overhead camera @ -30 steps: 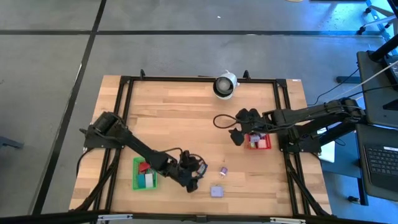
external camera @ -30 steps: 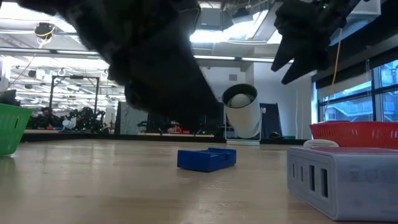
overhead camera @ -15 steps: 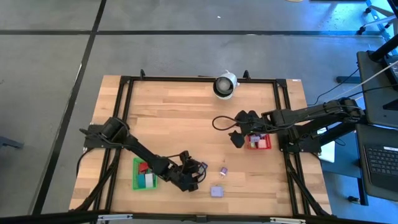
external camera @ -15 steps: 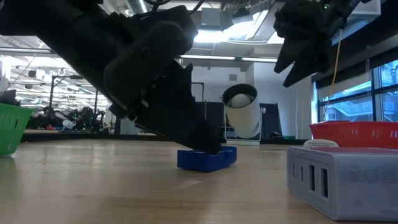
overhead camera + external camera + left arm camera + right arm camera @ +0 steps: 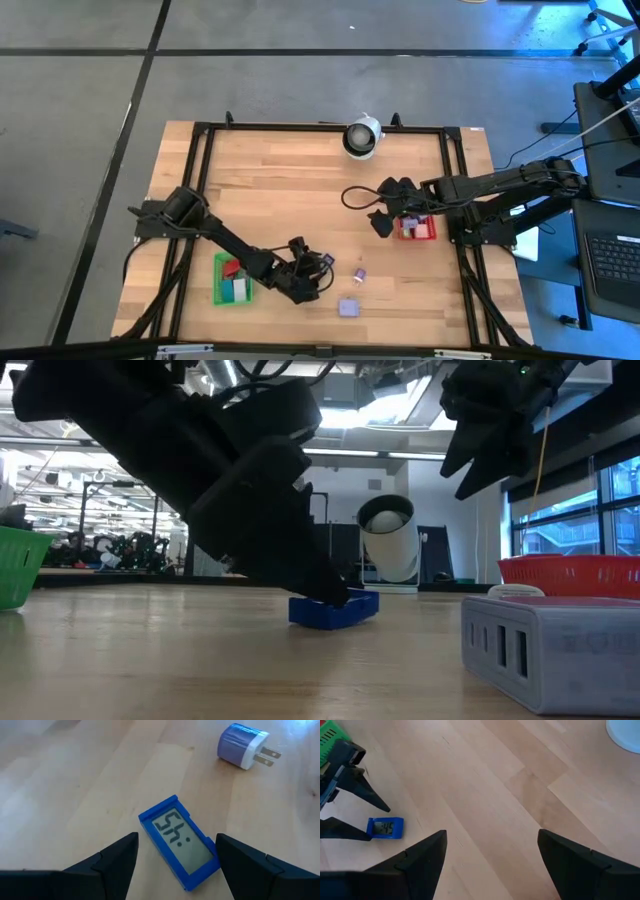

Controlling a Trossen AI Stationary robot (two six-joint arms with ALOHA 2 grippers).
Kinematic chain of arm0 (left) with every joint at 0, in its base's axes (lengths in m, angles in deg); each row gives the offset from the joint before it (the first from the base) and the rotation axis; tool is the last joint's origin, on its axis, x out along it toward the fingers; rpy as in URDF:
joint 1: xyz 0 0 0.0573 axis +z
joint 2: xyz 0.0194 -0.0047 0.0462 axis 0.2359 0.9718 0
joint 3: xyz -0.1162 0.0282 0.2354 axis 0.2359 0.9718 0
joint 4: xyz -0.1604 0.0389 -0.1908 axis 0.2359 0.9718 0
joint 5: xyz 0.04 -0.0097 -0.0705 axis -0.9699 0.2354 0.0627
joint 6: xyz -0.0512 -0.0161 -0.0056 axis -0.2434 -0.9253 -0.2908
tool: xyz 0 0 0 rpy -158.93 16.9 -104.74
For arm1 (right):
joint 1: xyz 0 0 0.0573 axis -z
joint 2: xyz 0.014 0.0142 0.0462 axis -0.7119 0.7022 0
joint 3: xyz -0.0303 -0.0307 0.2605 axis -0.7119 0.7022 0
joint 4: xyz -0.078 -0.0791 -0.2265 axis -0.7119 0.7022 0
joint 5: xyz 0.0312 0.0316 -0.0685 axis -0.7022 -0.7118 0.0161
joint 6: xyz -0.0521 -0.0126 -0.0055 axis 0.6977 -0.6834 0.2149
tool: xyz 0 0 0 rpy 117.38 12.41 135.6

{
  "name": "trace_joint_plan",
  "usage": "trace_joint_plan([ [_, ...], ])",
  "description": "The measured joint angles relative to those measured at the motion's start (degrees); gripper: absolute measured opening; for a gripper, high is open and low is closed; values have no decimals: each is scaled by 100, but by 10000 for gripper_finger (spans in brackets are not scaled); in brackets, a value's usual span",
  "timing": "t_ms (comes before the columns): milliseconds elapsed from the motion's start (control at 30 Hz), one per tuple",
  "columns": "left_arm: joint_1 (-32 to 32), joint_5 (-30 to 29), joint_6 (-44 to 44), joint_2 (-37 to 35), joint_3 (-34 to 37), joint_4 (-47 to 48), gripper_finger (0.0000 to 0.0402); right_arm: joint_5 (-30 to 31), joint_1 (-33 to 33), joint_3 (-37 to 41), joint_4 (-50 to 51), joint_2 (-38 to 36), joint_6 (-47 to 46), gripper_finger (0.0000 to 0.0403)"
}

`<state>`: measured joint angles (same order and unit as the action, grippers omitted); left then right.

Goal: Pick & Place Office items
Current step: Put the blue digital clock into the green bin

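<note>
Left wrist view: blue clock lies between the open left tool's fingers.

1. We read digits on the grey display of the blue clock; from the left wrist view they sit turned and look like "45", with a colon beside them.
2. From the right wrist view the same display again shows "45".

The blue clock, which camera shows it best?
The left wrist view: the blue clock lies between the left gripper's open fingers, its display readable. The right wrist view shows it small and far off, the low view edge-on and partly hidden, and the high view shows it small at the left gripper's fingertips.
</note>
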<state>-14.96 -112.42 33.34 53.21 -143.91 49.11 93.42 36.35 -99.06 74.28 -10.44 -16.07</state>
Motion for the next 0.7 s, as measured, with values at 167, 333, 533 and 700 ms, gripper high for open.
trace_joint_plan([
  [167,31,38,114,-101,13,43,263,4,0,0,0,0,-54,313],
  [333,31,121,-227,-333,28,57,263,7,0,0,0,0,-148,313],
  [533,4,190,-1295,-270,24,33,263,22,0,0,0,-2,-161,313],
  [700,-23,177,-1403,-57,24,60,263,22,0,0,0,-2,-161,313],
])
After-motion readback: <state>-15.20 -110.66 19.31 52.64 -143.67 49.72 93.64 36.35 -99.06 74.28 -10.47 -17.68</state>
